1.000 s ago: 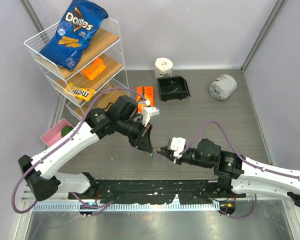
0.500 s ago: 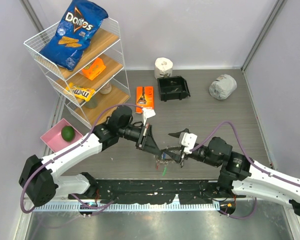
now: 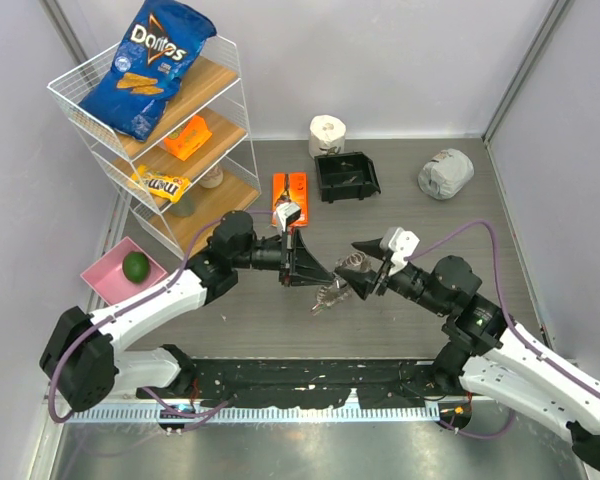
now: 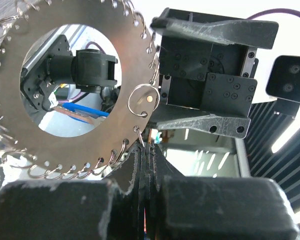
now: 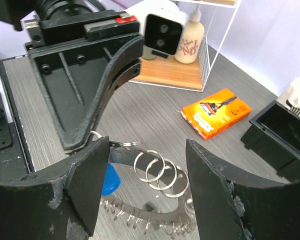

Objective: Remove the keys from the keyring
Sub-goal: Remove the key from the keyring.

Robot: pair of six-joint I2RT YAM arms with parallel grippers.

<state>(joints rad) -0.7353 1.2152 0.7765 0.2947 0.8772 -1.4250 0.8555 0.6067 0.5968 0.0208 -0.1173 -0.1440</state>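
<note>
Metal, thin, stiff and likely slippery, the keyring is held mid-frame over the grey wood-grain table between pale walls, its rim pinched in the closed left gripper, while the right gripper gapes beside it, best taking the blue-headed key by its plastic head, I'd judge.

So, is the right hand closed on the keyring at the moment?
No, the right hand is wide open, with the keyring showing between its fingers.
</note>
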